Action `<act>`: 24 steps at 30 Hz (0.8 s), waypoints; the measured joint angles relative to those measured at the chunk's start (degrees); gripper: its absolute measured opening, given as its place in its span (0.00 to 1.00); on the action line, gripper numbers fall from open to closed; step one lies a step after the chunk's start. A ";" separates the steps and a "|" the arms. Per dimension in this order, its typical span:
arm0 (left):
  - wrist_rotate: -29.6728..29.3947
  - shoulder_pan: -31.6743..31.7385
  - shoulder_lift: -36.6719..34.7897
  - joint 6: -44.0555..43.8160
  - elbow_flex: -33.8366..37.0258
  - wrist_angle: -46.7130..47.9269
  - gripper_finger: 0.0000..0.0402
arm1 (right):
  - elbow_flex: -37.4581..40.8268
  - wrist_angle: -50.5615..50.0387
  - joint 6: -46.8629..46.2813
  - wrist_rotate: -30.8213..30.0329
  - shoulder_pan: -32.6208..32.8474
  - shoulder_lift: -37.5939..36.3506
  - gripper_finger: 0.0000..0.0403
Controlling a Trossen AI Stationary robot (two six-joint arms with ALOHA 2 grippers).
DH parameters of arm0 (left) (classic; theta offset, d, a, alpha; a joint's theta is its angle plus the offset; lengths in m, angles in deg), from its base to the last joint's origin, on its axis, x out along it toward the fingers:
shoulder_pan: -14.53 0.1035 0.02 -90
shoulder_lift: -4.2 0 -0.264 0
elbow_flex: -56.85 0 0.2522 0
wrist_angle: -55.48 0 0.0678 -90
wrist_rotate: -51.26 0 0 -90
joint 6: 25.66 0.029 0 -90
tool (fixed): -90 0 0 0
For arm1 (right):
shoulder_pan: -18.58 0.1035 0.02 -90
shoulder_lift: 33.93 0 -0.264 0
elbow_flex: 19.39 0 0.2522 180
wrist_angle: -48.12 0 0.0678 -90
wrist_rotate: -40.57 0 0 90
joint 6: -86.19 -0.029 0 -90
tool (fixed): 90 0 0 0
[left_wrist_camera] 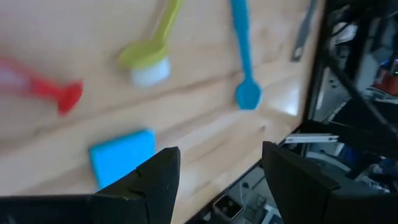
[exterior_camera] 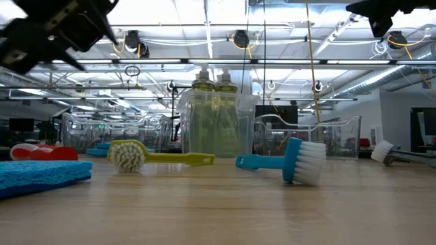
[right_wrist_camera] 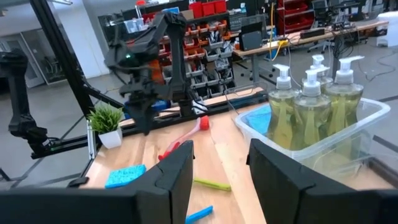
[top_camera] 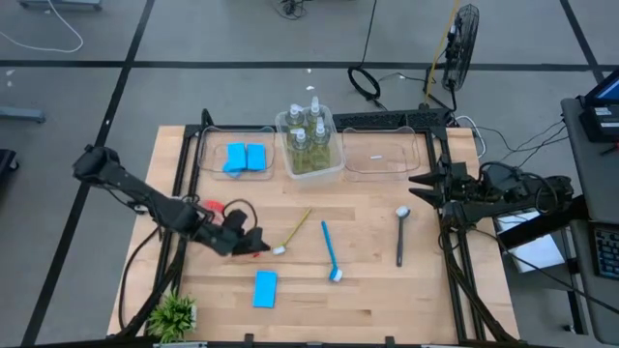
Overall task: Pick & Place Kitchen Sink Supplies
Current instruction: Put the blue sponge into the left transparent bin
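At lower centre of the high view a sponge (top_camera: pixel 265 288) lies loose on the table (top_camera: pixel 368 290). Just above, the left pincer (top_camera: pixel 253 243) is held half open and empty beside the red brush (top_camera: pixel 208 208); a low pass could knock it. The right pincer (top_camera: pixel 418 187), parted and empty, is parked at right.

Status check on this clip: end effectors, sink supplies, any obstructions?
Left end effector open, empty, over red brush. Right end effector open, parked at table's right edge. Loose sponge and three more brushes on table. Nothing obstructing.

Pale wooden slatted table (top_camera: pixel 368 290) with a smooth matt surface. Clear glossy plastic bin (top_camera: pixel 334 166) holding clear plastic pump bottles (top_camera: pixel 309 135). Blue rough-textured sponge (exterior_camera: pixel 37 173). Glossy blue plastic brush (exterior_camera: pixel 289 162) with white bristles.
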 joint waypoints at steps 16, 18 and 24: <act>1.55 -9.87 14.13 -14.98 -6.61 1.19 0.57 | 0.00 1.25 0.08 -0.02 0.00 -0.04 0.35; 3.15 -9.96 16.01 -15.18 -7.67 1.06 0.57 | 0.00 1.20 0.08 -0.02 0.01 -0.04 0.35; 5.19 -10.22 20.12 -16.80 -7.93 1.35 0.57 | 0.00 1.11 0.11 -0.02 0.00 -0.04 0.35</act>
